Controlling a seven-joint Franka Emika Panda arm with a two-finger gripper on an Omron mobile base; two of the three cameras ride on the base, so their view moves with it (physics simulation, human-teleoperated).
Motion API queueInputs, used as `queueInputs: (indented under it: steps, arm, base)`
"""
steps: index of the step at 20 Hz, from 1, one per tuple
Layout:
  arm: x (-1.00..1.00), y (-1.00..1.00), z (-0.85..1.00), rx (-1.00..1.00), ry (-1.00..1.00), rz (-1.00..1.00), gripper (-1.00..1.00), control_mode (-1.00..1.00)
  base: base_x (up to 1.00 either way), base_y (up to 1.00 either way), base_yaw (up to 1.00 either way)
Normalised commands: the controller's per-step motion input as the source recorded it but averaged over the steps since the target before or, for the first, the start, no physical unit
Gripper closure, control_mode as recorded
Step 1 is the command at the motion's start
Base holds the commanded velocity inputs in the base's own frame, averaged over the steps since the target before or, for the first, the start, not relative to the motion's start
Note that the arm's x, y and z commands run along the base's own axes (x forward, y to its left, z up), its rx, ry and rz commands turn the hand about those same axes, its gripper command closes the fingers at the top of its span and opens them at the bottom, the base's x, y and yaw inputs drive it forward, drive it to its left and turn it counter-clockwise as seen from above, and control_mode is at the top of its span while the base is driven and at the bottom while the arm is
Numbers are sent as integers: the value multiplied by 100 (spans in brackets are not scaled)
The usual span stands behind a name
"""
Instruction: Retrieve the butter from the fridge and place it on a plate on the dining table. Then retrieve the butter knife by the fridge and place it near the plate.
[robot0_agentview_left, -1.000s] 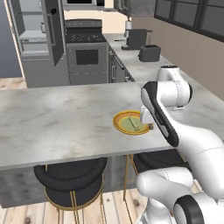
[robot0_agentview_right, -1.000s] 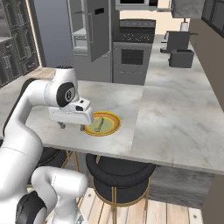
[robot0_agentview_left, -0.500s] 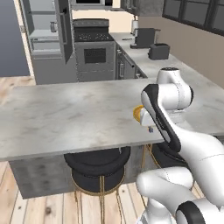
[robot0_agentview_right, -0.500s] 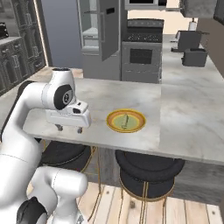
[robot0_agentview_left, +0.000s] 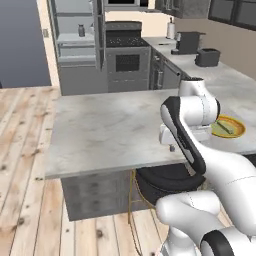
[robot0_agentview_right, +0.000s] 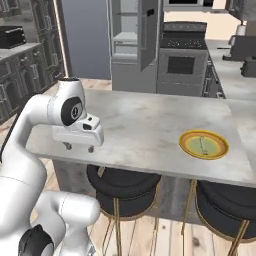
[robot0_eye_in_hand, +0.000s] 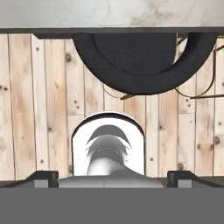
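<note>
Left base view: the white arm rises at 4 o'clock and folds over the near edge of the dining table (robot0_agentview_left: 100, 130), its grey-white marble top running from 9 to 3 o'clock. The plate (robot0_agentview_left: 235, 131), orange-yellow rim around a pale green centre, lies at 3 o'clock, partly hidden behind the arm's elbow; a thin pale stick, apparently the butter (robot0_agentview_left: 223, 127), lies across its centre. At 12 o'clock stands the fridge (robot0_agentview_left: 75, 60) with its door swung open and a small grey jar (robot0_agentview_left: 81, 31) on a shelf. A dark stove (robot0_agentview_left: 127, 55) stands to the fridge's right.

Right base view: here the plate (robot0_agentview_right: 204, 144) shows whole, at 3 o'clock on the table, the butter (robot0_agentview_right: 202, 145) a slim line on the green centre. The gripper (robot0_agentview_right: 78, 147) hangs at 9 o'clock over the table's near edge, well apart from the plate, its short fingers (robot0_agentview_right: 67, 146) pointing down with nothing between them. A black stool (robot0_agentview_right: 125, 190) on gold legs sits under the table at 6 o'clock.

Hand view: the two dark fingertips (robot0_eye_in_hand: 43, 176) stand at 7 and 5 o'clock, spread wide, the jaws open and empty. Marble edge at 12 o'clock, a black stool (robot0_eye_in_hand: 144, 65) seat below it, plank floor (robot0_eye_in_hand: 39, 96) around. The butter knife cannot be made out.
</note>
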Motion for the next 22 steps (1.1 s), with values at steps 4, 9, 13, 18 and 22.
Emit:
queueInputs:
  steps: [4,9,13,18,22]
  arm:
    - [0,0,0,0,0,0,-100,100]
    - [0,0,0,0,0,0,-100,100]
    - [0,0,0,0,0,0,-100,100]
    - [0,0,0,0,0,0,-100,100]
    - [0,0,0,0,0,0,-100,100]
  base:
    - [-13,100,-2]
    - [-1,100,-4]
    - [0,100,-4]
    - [0,100,-5]
    - [12,100,-5]
